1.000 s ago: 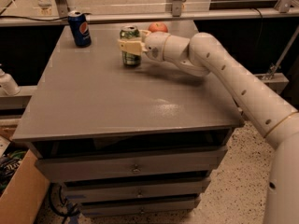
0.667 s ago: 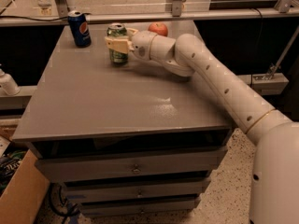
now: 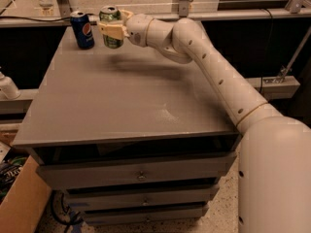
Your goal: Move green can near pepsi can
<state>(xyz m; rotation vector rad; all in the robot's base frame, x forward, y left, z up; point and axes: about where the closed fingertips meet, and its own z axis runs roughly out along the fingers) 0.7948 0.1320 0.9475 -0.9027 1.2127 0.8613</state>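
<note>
Nearest, at the front: three flat grey drawer fronts [image 3: 141,171], stacked under a matte grey rectangular surface [image 3: 121,106] with a faintly scuffed top. From the right, reaching across it: one smooth, glossy white arm [image 3: 214,72] of rounded tubular segments. Toward the far left corner, at the arm's tip: one claw [image 3: 111,29] with tan pads, clamped around the middle of one green can [image 3: 112,41], a pale metallic green cylinder with a silver top, held upright between the fingers. Just beside it on the left, across a narrow gap: one pepsi can [image 3: 82,29], the same cylinder shape, dark blue with a round red-white-blue logo and silver top, standing upright on the surface.
</note>
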